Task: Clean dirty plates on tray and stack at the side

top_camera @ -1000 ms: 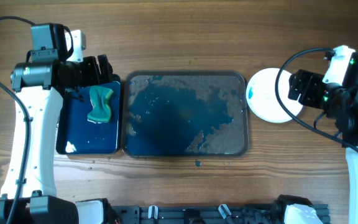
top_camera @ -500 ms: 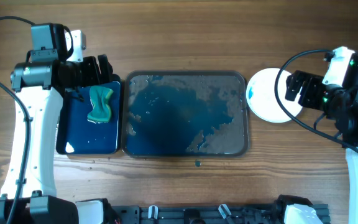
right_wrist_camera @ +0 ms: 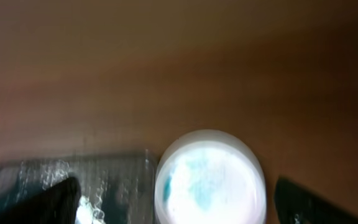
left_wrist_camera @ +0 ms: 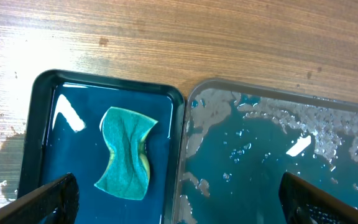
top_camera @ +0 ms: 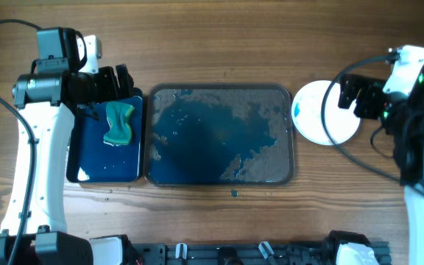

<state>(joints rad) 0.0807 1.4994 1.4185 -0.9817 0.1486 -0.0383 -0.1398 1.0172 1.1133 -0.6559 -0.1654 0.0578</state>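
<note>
Overhead: blue-smeared plate sits just R of wet tray point(top_camera: 212, 140).

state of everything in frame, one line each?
large tray: wet, streaky, no plates on it
plate: on the table beside the large tray, blue smears on top
small tray: wet, glossy
sponge: lying in the small tray, ungripped
left gripper: open, empty
right gripper: open, empty
</note>
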